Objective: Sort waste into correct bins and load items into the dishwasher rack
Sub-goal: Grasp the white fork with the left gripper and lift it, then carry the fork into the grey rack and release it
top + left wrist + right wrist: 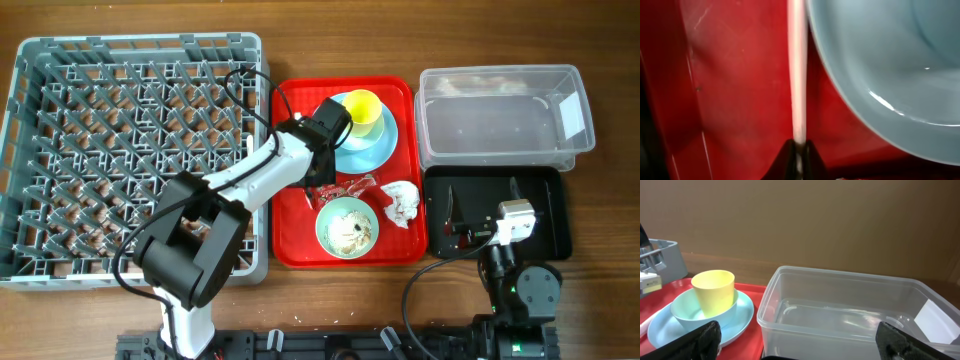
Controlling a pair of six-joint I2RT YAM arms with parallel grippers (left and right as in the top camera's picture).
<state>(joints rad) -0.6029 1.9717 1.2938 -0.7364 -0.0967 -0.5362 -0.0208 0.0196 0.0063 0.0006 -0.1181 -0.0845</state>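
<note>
Red tray [290, 240]: plate [385, 150], wrapper [350, 187], bowl [347, 228] crowd left claw [799, 150] gripping a white handle [799, 75]

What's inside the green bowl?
Whitish food scraps lie smeared inside the green bowl, which sits on the red tray. The bottom of the bowl under the scraps is covered, so I cannot tell if anything else is there.

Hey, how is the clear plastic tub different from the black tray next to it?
The tub is see-through, the black tray opaque. The tub is deep and larger, the black tray shallow and smaller. Both are rectangular and sit beside the red serving tray.
</note>
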